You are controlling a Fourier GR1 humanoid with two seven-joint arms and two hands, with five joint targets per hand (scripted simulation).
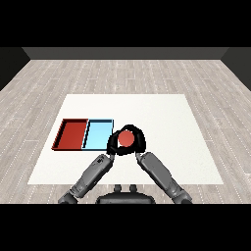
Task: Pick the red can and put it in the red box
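The red can sits just right of the light blue tray, near the middle of the white tabletop as seen from the head view, with its round red top facing up. The right hand wraps around it, its black fingers curling over the far side of the can from about twelve to three o'clock. The left hand is at the can's nine o'clock, right against it and overlapping the near right corner of the light blue tray; whether its fingers are curled or straight cannot be told, since the two black hands merge into one dark shape around the can. The red tray lies directly at nine o'clock from the light blue tray, touching it side by side, well apart from the can. Both grey forearms come up from the bottom edge and converge on the can.
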